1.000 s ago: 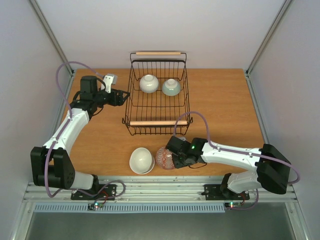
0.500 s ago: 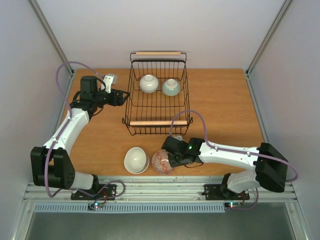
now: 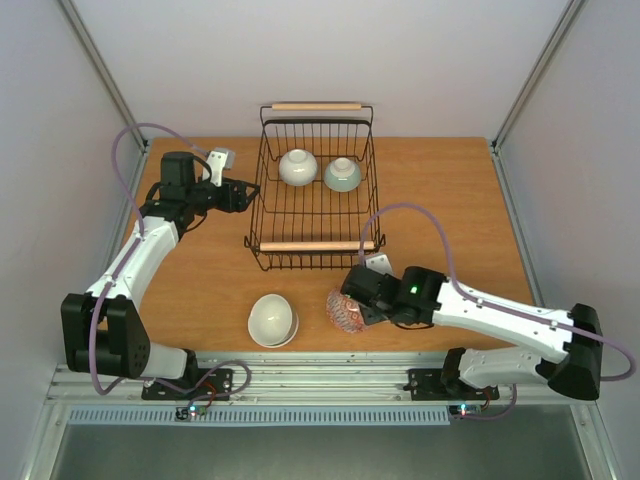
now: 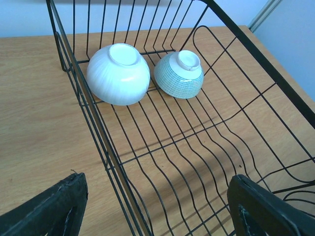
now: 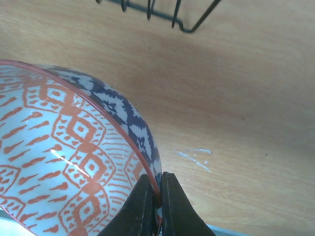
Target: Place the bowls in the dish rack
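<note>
The black wire dish rack [image 3: 262, 215] with two wooden handles stands at mid table. A cream-white bowl [image 3: 298, 167] and a pale green bowl [image 3: 342, 174] lie upside down at its far end, also in the left wrist view [image 4: 118, 73] [image 4: 178, 74]. My right gripper [image 3: 358, 308] is shut on the rim of a red-patterned bowl [image 3: 345, 313], orange inside and blue outside [image 5: 59, 162], held just above the table in front of the rack. A cream-white bowl [image 3: 272, 320] lies near the front edge. My left gripper [image 3: 247, 194] is open by the rack's left side.
The rack's near corner wires [image 5: 162, 12] show at the top of the right wrist view. The table's front edge [image 3: 400, 350] is just in front of the held bowl. Bare wood lies to the rack's left and right.
My right gripper has swung right and tipped the red-patterned bowl up off the table. The cream-white bowl at the front slid slightly left earlier. The left arm has not moved.
</note>
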Action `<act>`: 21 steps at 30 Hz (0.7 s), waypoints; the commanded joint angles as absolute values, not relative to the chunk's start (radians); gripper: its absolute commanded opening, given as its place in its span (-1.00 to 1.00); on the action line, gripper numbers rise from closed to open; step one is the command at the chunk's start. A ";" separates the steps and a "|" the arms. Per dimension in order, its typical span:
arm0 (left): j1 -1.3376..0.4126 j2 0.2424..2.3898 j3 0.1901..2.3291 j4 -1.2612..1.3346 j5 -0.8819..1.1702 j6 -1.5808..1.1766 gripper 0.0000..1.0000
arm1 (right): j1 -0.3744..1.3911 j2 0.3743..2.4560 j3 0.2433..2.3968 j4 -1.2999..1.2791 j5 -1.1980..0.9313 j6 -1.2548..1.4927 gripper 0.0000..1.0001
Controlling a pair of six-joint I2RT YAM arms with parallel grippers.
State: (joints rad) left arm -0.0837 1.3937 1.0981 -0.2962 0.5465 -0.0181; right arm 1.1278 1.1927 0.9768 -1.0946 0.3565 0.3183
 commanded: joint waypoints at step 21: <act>-0.099 1.349 1.207 -0.392 0.911 0.046 0.49 | 0.872 1.478 1.626 -0.825 0.498 -0.357 -0.98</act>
State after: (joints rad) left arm -0.0914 1.3800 1.1679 -0.3737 0.7990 0.0090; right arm 0.9028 1.3937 1.5101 -0.9665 0.5186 -0.2245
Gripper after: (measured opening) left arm 0.750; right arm 0.049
